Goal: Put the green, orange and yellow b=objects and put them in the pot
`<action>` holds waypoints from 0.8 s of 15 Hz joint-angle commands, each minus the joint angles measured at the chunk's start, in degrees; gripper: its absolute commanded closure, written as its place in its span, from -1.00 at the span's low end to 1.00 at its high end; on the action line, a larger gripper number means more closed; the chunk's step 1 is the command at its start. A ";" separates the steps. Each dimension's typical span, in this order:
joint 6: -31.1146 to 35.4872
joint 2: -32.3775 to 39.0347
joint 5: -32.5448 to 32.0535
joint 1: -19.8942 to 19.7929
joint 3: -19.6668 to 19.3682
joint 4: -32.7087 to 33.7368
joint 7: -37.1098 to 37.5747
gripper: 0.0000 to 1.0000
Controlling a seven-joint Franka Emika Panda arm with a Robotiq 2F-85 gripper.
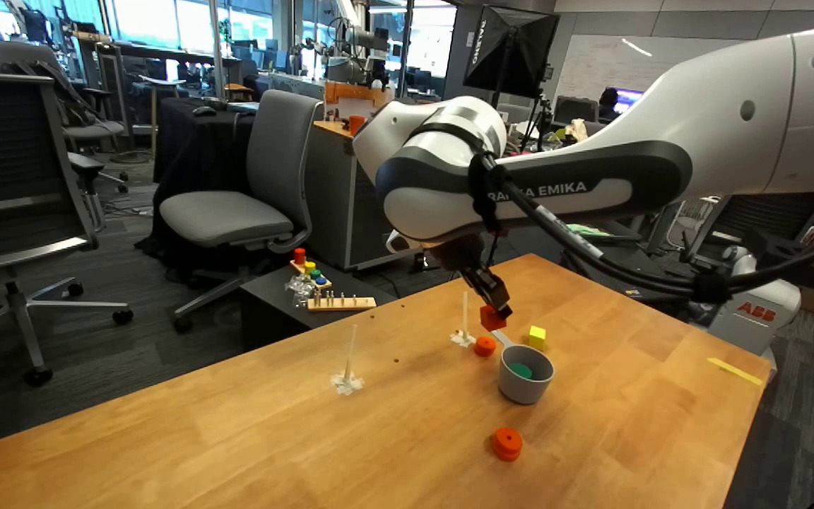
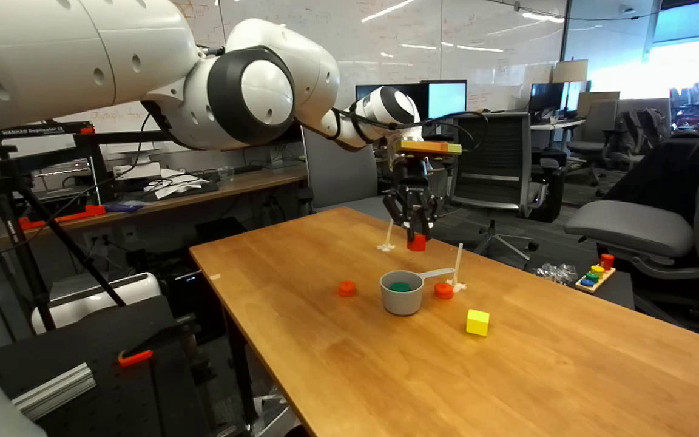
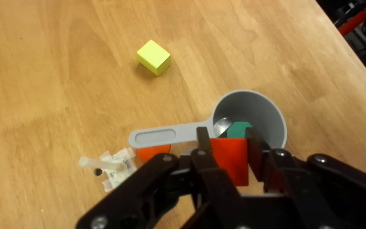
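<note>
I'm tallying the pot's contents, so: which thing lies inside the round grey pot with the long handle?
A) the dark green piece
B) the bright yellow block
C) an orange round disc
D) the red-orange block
A: the dark green piece shows within the walls of the round grey pot in all three views, while the bright yellow block sits outside it and the red-orange block is in the pincer.
</note>
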 commanded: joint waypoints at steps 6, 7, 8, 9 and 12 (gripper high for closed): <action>-6.94 1.21 -0.17 -2.62 -0.29 0.25 -3.93 0.80; -7.65 1.87 -0.16 -2.75 -0.09 0.80 -5.24 0.80; -7.43 2.58 -0.45 -2.54 -0.13 1.30 -6.25 0.80; -7.28 3.11 -0.55 -2.31 -0.09 1.46 -7.15 0.80; -7.24 4.43 -0.74 -1.65 -0.32 1.58 -8.58 0.80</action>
